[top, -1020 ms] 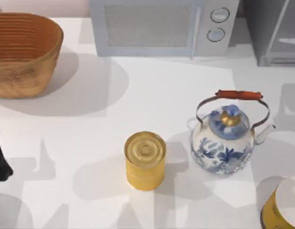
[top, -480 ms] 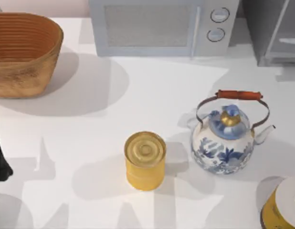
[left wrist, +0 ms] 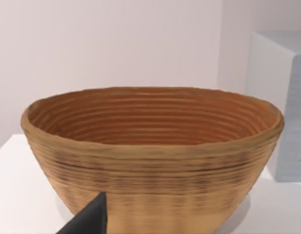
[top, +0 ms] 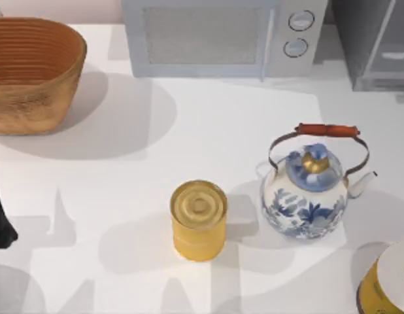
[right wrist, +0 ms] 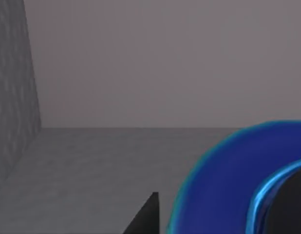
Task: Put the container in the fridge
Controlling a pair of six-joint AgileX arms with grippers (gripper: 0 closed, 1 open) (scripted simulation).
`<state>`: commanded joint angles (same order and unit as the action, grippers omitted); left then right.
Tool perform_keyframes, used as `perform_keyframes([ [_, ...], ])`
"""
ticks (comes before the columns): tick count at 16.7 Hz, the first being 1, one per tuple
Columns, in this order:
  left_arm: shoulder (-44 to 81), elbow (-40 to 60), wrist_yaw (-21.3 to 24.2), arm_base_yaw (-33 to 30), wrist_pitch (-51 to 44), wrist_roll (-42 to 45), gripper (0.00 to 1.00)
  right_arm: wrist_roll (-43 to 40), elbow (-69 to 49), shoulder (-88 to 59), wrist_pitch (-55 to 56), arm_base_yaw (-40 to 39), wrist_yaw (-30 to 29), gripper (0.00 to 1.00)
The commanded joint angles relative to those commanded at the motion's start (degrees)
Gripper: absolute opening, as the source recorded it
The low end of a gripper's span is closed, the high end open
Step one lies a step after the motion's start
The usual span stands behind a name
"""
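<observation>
Large grey boxy fridge [top: 375,46] is cut off at the top view's right corner. The right gripper [right wrist: 146,214] is inside it, grey back wall ahead; cannot tell if it is clenched or released. A round blue container [right wrist: 223,185], mostly cropped, is just beside the gripper, above the fridge floor. The left arm [top: 0,226] is parked at the table's left edge, facing a brown woven basket [left wrist: 150,156].

Yellow tin [top: 199,220] beside teapot [top: 311,190]; fridge [top: 375,42] behind.

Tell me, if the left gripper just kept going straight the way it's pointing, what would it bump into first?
Most likely the woven basket. In the left wrist view it stands squarely ahead of the left gripper, with nothing between them. How far off it is I can't tell.
</observation>
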<state>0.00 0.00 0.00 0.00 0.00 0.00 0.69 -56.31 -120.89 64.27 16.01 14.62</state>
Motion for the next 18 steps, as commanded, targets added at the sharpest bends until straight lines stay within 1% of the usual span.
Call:
perform_keyframes([
  [6, 0.0, 0.0, 0.0, 0.0, 0.0, 0.0, 1.00, 0.1, 0.1, -0.2, -0.2, -0.3, 0.0, 0.01],
  [8, 0.0, 0.0, 0.0, 0.0, 0.0, 0.0, 1.00, 0.1, -2.0, -1.7, -1.2, -0.5, -0.3, 0.01],
  [10, 0.0, 0.0, 0.0, 0.0, 0.0, 0.0, 1.00, 0.1, -6.5, -4.3, -3.2, -0.9, -0.7, 0.01],
  [15, 0.0, 0.0, 0.0, 0.0, 0.0, 0.0, 1.00, 0.0, -22.6, -12.0, -10.3, -2.4, -2.2, 0.01],
  [18, 0.0, 0.0, 0.0, 0.0, 0.0, 0.0, 1.00, 0.0, -28.2, -15.0, -13.5, -3.0, -2.9, 0.01],
])
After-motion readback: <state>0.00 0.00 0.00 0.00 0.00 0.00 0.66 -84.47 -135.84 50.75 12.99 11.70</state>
